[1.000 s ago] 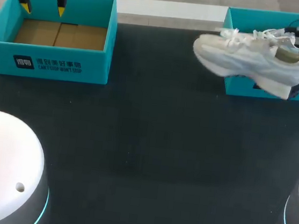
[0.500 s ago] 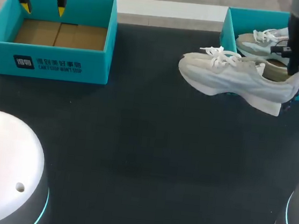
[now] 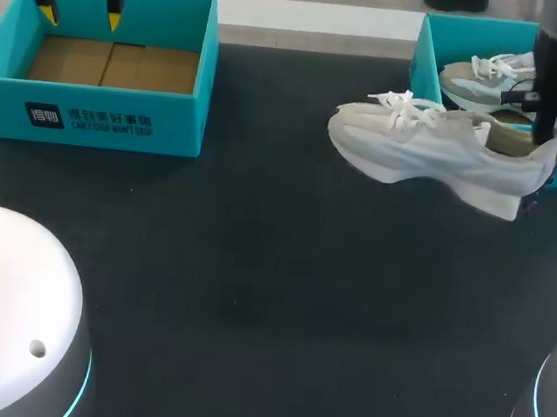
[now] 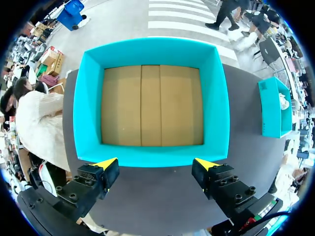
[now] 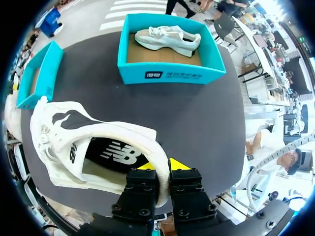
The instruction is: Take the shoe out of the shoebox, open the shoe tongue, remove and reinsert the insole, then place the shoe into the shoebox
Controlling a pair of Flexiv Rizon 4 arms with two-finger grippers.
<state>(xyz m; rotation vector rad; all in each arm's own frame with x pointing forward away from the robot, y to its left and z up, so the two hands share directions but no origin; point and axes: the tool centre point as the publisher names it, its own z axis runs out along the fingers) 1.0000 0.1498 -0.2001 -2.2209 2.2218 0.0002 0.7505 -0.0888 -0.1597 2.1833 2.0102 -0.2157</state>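
Inside the right gripper [image 5: 160, 164], closed tight, sits the heel collar of the white shoe [image 3: 436, 151]; probably light and soft-walled, so this stiffer heel suits holding

The worktop [image 3: 272, 268] is a flat, plain surface without pattern, near black in the head view and dark grey in both wrist views. Its far edge runs straight across the head view. The finish is matte, with only a faint paler patch toward the middle. Light falls evenly from above. What shadows lie on the surface are soft and faint, with no hard edges and no bright glare.
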